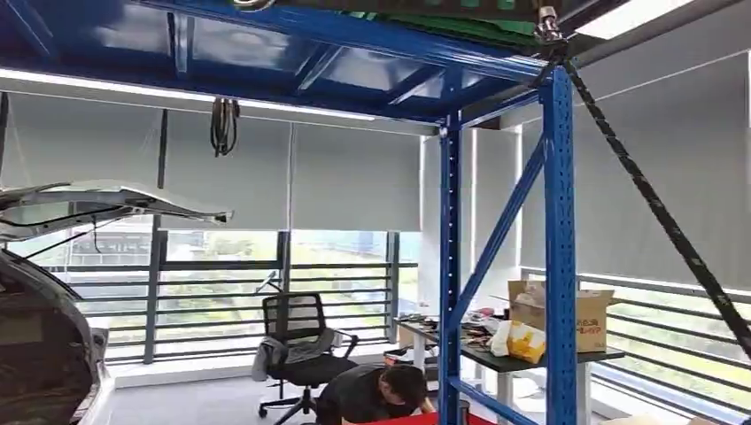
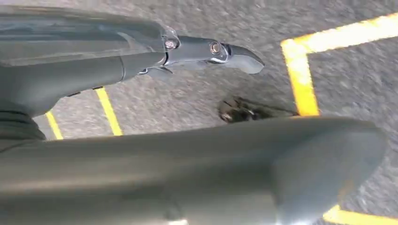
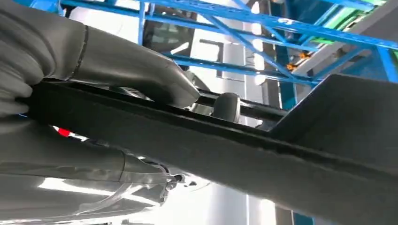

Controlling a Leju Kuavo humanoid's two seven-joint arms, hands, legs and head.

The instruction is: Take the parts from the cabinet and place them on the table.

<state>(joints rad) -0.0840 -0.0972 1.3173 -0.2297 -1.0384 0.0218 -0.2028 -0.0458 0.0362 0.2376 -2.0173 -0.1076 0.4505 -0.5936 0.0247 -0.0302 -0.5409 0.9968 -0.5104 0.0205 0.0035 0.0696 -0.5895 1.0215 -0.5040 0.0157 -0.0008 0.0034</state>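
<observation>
In my right hand (image 3: 94, 93) the fingers clamp a long dark part (image 3: 281, 159) (left hand (image 2: 187, 140) fingers apart, empty); it could snag the blue rack (image 1: 558, 248).

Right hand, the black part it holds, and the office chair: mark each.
right hand (image 3: 141, 79), right wrist view, on the thumb.
black part (image 3: 244, 154), right wrist view, on its long flat bar.
office chair (image 1: 292, 320), head view, on the mesh back.
</observation>
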